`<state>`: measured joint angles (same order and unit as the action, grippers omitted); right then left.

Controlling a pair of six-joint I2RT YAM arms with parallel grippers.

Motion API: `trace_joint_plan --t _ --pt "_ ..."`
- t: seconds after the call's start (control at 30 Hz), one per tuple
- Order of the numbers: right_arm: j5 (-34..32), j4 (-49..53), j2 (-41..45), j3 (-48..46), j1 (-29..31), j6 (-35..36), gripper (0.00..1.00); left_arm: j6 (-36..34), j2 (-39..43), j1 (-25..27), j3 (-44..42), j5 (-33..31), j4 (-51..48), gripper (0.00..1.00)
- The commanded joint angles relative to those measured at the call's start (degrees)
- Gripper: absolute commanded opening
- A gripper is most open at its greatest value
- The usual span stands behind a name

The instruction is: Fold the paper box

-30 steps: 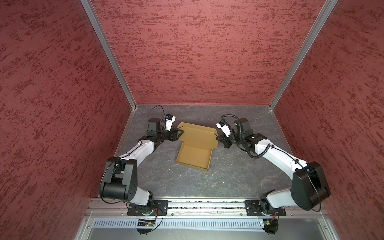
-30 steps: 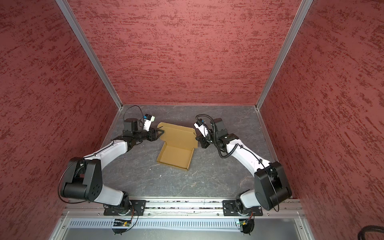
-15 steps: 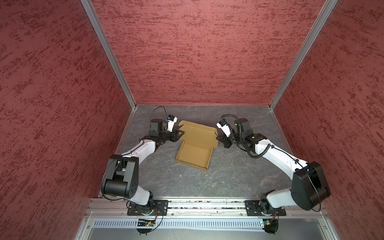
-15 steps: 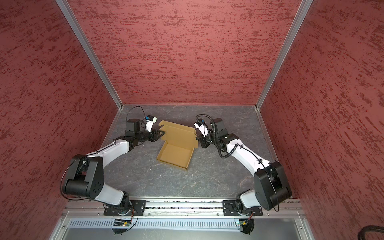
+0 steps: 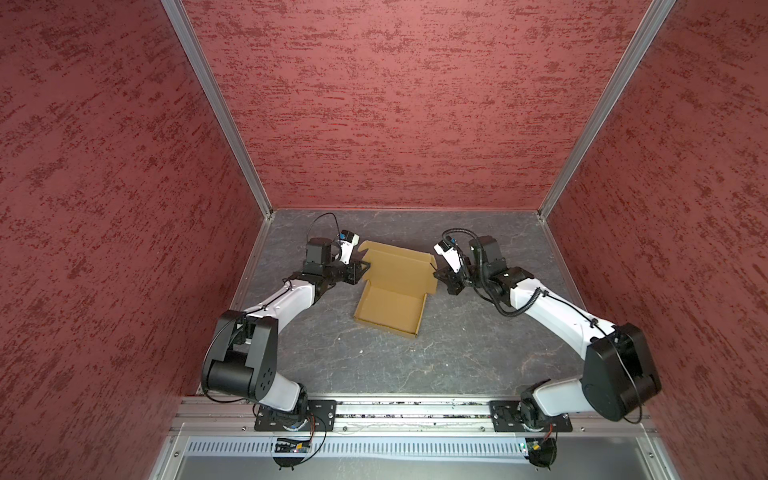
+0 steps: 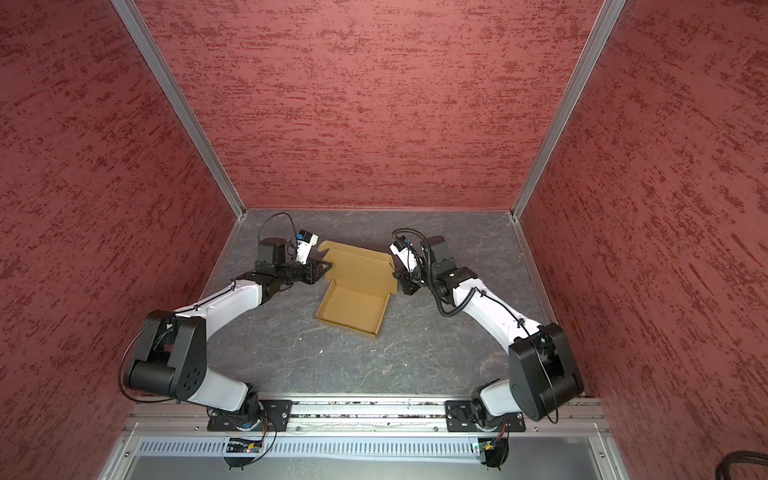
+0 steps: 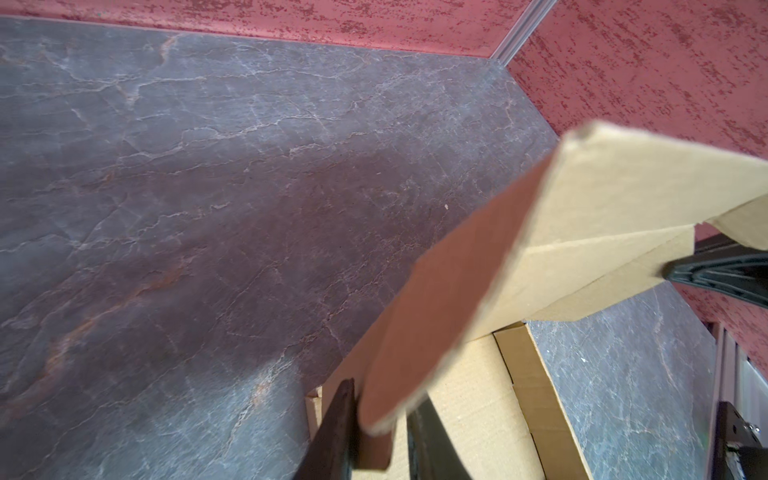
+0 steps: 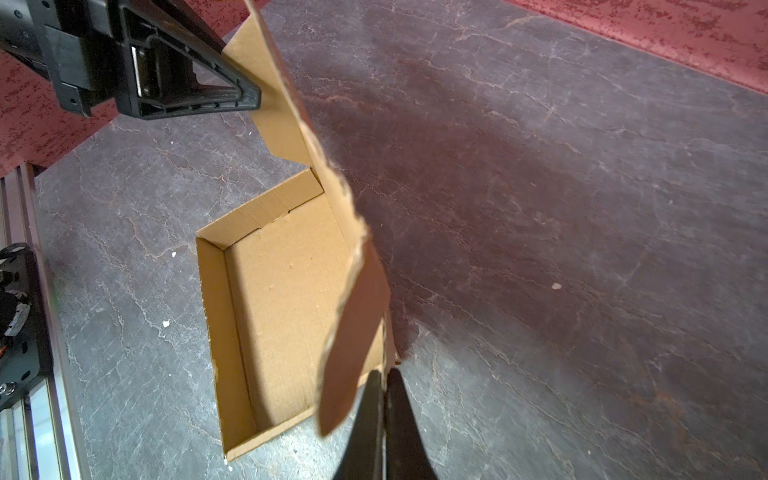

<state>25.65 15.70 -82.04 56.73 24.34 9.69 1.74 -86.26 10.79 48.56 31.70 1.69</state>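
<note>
At the left of both top views, the left arm (image 5: 286,299) reaches in over the grey, veined tabletop (image 5: 415,365), and the left gripper (image 5: 362,266) (image 6: 328,264) meets the left edge of the paper box (image 5: 392,305). In the left wrist view its jaws stand a little apart on either side of the lid's side flap. One finger (image 7: 332,432) lies against the card and a sliver of gap shows at the other, so I cannot tell whether they pinch. The tan box sits just below the middle of the frame. Its shallow tray (image 6: 353,307) lies flat on the tabletop with its walls up, and the lid (image 5: 399,266) rises from the tray's far edge, tilted up off the surface between the two grippers. To the right, the right gripper (image 5: 436,274) (image 6: 395,275) sits at the lid's right edge. In the right wrist view its jaws (image 8: 384,374) are pressed together with the thin edge of the card running into the seam between them — clamped on the lid. Red textured walls (image 5: 395,104) close in the scene on three sides.
</note>
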Motion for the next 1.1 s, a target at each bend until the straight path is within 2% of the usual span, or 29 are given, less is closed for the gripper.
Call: trace_joint_plan --t 0.0,0.1,0.23,0.37,0.67,0.93,1.07 --pt "0.81 -1.99 1.63 0.02 0.42 0.21 0.02 0.42 -1.24 0.8 2.07 -1.7 1.06 0.19" --pt "0.76 -2.15 1.53 -0.16 0.52 0.15 0.02 1.02 -1.37 1.34 2.11 -2.99 1.7 0.12" --pt "-0.1 -2.25 1.2 0.12 0.53 -0.49 0.02 2.04 -0.89 2.42 1.63 -5.17 2.5 0.08" --pt "-3.83 -2.27 0.59 1.18 0.54 -2.41 0.05 4.44 0.26 3.78 0.05 -8.71 4.37 0.05" --pt "-14.18 -2.7 -0.93 3.63 1.48 -9.43 0.04 9.81 3.75 8.04 -4.11 -17.94 8.73 0.03" --pt "-20.4 -5.73 -3.13 4.15 3.3 -18.39 0.04 12.24 4.26 11.26 -4.68 -25.07 10.72 0.02" --pt "-23.18 -7.77 -2.82 2.99 4.85 -20.52 0.04 13.17 3.74 13.0 -4.05 -28.81 11.01 0.02"
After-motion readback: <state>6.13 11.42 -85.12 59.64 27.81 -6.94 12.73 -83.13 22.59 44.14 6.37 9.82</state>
